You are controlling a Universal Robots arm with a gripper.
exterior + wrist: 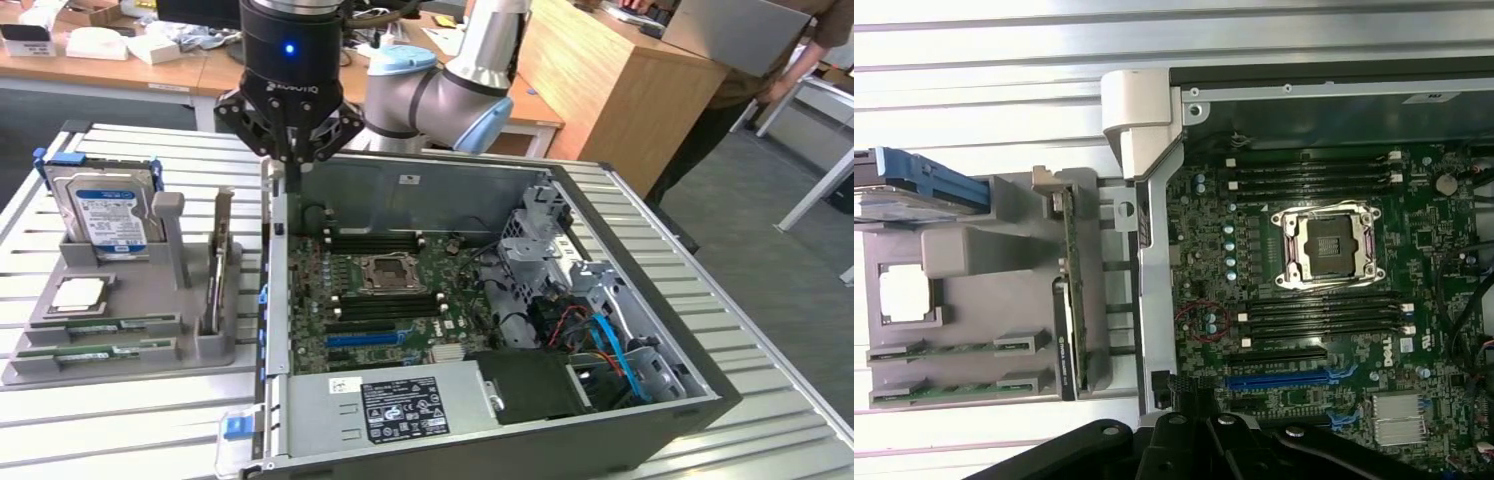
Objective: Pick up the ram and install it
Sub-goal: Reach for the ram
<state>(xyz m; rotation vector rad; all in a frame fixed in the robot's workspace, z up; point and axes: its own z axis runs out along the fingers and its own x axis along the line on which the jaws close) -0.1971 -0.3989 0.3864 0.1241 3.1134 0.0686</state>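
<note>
Two ram sticks (120, 323) (96, 352), thin green boards, lie flat in slots of the grey holder (54, 370) at the exterior view's left. The wrist view has them at ram stick (954, 350) and ram stick (942, 389). My gripper (290, 186) hangs shut over the open computer case's rear corner nearest the holder, with nothing between its fingers. Its black fingers (1189, 435) meet over the case's edge. The motherboard (350, 330) (1194, 260) lies inside, with black memory slots (387, 243) (1314, 170) on both sides of the CPU socket (388, 272) (1326, 245).
A blue-framed hard drive (107, 205) (924, 185) and an upright green card (220, 260) (1076, 300) also stand in the holder. A blue slot (363, 340) (1284, 380) lies on the board. The power supply (387, 405) and cables (601, 330) take up the case's near end. A person (747, 70) stands beyond the wooden desk.
</note>
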